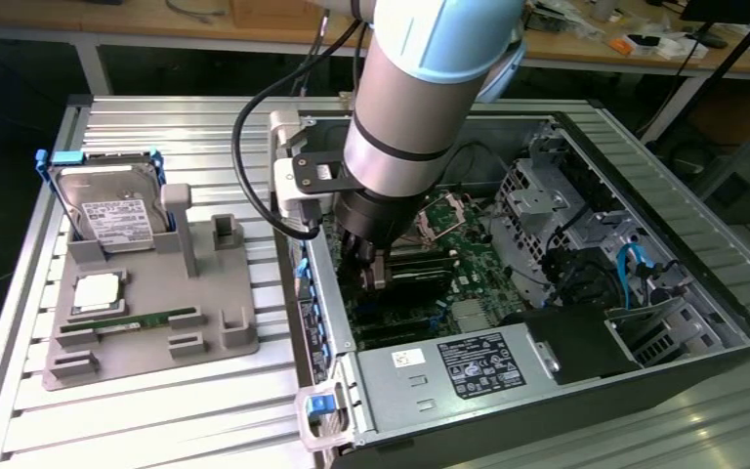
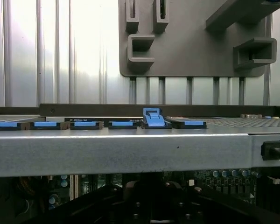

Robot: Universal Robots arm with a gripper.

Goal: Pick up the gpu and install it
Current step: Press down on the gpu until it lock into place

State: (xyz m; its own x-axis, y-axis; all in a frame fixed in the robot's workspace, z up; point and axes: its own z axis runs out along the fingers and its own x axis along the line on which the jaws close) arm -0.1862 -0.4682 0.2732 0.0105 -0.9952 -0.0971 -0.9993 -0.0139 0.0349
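Claw [image 1: 378, 277] shut, down inside open computer case [image 1: 687, 283], above motherboard [image 1: 473, 249].

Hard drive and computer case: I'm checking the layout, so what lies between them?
In the exterior view, the grey holder tray with its upright post lies between the hard drive and the computer case.

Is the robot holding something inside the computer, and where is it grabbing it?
The tool is shut, low inside the open computer case, over the dark gpu. Whether it grips the card, and where, cannot be told.
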